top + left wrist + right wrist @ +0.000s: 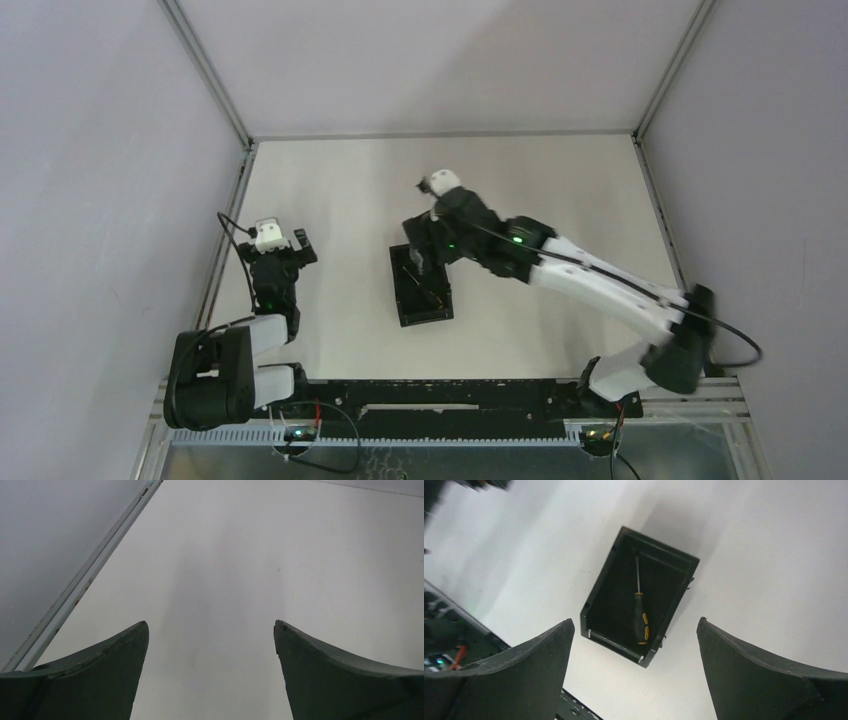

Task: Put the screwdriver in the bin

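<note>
I can read nothing in any of my views: no lettering, brand, number or sign shows on the bin [600, 592], the screwdriver [641, 622] or the desk [540, 180].

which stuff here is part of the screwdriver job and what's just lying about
Job: screwdriver, lying inside the bin; right gripper, open above them.
Not the job: left gripper, open over the table; black rail at the near edge.
</note>
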Controlling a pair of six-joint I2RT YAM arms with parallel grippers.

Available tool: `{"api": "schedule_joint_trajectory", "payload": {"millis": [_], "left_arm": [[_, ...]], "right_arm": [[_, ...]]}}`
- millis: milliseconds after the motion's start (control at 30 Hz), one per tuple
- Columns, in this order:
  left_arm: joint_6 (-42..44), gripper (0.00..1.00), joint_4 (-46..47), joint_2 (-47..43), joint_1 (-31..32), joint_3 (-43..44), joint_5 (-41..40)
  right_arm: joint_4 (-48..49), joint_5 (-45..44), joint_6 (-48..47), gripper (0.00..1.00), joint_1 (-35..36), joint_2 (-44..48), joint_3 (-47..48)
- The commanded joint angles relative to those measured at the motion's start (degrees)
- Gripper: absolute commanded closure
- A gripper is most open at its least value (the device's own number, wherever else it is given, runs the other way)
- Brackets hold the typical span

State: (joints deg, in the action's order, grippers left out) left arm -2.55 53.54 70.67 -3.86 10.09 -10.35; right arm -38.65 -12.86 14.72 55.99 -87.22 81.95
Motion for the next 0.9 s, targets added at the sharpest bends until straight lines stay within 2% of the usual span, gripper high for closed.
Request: {"api": "schedule_joint_trajectory", "payload": {"millis": [0,167,467,700,867], "left_arm": [[0.79,0.0,2.27,0.08,0.25,3.03,-0.17],[0.81,0.0,2.27,0.07,0.25,3.01,-0.19],[0.8,0.0,2.27,0.05,0.23,3.01,-0.16],[0.79,0.0,2.27,0.08,0.25,3.03,-0.19],[0.81,0.0,2.27,0.07,0.24,3.02,-0.15]], "right_arm": [[9.37,0.02,-3.03,0.0,-1.38,13.1,-9.18],[13.83,0.02,-2.78,0.0,-6.95,25.79,-22.2],[20.51,5.04,3.57,0.0,-23.64,48.53,-47.28],[20.63,3.14,6.12,0.0,-26.98,50.69,-55.23],[23.05,3.81,6.0,0.0,-27.22,52.22,-56.62]]}}
